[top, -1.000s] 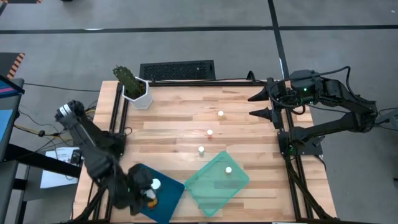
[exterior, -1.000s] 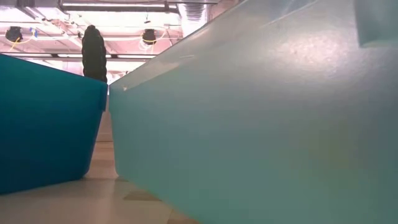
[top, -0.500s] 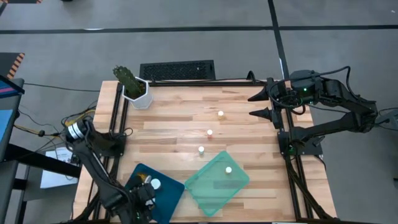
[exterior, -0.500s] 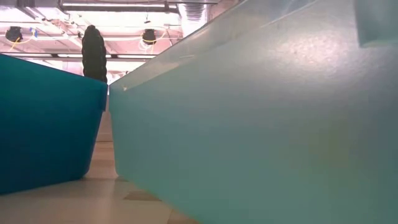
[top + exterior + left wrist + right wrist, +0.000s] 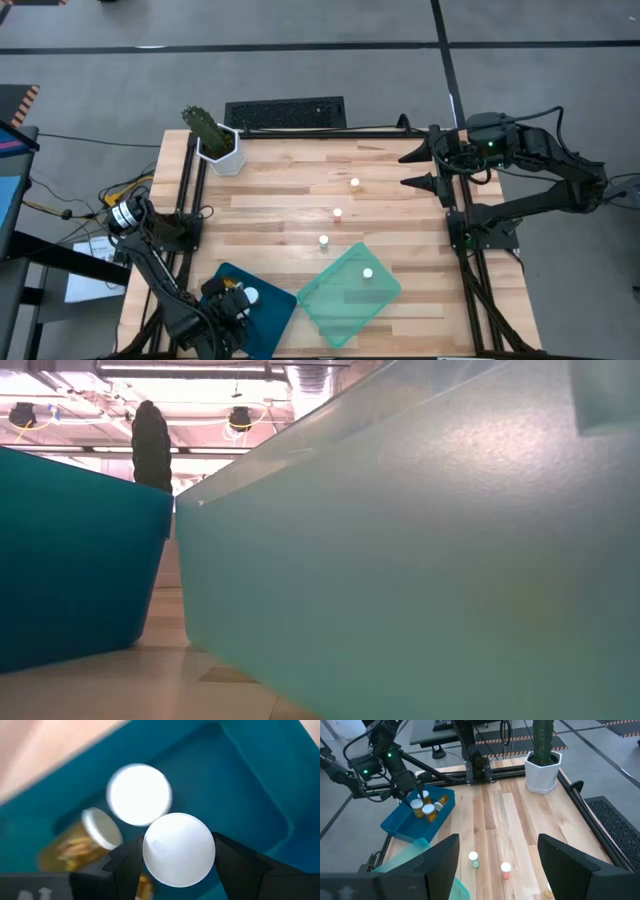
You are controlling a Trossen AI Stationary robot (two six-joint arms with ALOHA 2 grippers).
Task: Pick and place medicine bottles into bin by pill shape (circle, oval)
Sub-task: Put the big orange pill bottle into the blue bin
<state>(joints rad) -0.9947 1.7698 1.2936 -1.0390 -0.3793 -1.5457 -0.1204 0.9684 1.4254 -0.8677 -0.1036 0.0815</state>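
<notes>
While the left hand [image 5: 172,865] is hanging over the blue bin [image 5: 268,312] clamped on a bottle [image 5: 178,848], it's probably just needing to let go next.

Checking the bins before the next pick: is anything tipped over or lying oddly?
One thing stands out: in the blue bin a medicine bottle lies on its side while its neighbour stands upright. The left gripper holds another bottle upright just above them. The bottles out on the table stand upright.
</notes>
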